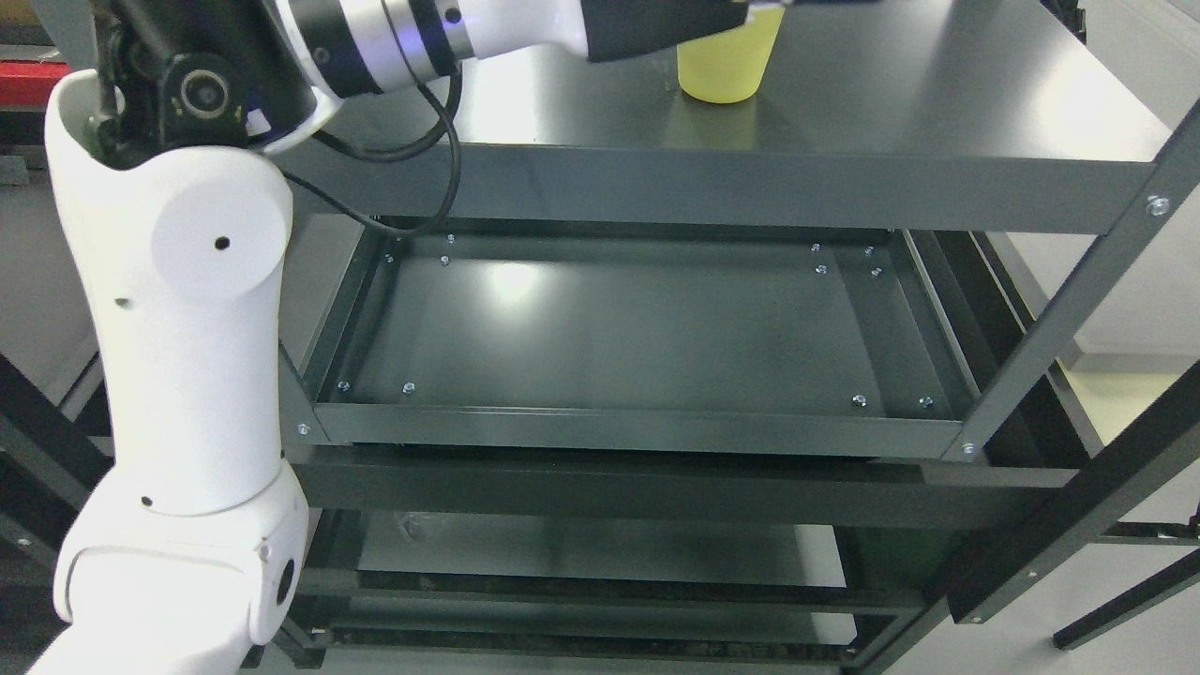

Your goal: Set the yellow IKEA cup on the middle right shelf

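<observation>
The yellow cup stands upright on the top shelf of a dark metal rack, near the picture's top edge. My left arm rises from the lower left, bends at the elbow and reaches right across the top. Its dark hand covers the cup's upper left side and rim, not closed around it, and the frame edge cuts off most of the fingers. The cup's base rests on the shelf, with a faint yellow reflection below it. The shelf below is a shallow tray holding nothing. My right arm is out of view.
The rack's slanted front right post runs from the top shelf down to the tray's corner. A lower shelf shows beneath. My white left upper arm stands in front of the rack's left side, and a black cable hangs from the forearm.
</observation>
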Robot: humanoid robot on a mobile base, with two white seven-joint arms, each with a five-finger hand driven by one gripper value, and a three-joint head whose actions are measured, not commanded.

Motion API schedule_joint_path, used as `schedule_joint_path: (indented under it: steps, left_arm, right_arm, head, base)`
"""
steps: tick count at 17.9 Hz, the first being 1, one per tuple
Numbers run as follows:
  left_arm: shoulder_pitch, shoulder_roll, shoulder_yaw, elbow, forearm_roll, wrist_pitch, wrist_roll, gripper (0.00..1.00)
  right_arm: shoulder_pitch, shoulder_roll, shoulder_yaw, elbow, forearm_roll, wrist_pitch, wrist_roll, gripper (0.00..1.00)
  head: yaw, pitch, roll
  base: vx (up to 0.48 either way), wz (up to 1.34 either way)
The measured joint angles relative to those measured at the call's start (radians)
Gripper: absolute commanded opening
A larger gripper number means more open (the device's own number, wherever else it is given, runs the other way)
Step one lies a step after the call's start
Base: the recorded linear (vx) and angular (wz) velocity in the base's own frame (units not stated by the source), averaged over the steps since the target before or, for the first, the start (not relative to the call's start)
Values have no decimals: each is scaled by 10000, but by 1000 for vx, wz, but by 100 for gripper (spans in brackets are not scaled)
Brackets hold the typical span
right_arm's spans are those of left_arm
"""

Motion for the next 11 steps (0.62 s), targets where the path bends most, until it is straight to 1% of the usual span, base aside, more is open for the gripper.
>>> schedule_joint_path:
  steps: [4, 11]
  left_arm:
    - [857, 0, -468, -317, 115, 153, -724, 95]
    - [3130, 0, -2004, -654, 154, 212, -752, 95]
  right_arm:
    - [-1, 0, 0, 0, 0, -16, 0, 100]
    - [0, 0, 0, 0, 0, -39, 0, 99]
  head:
    - [0, 0, 0]
    - [0, 0, 0]
  base:
    - [0, 0]
    - [0, 0]
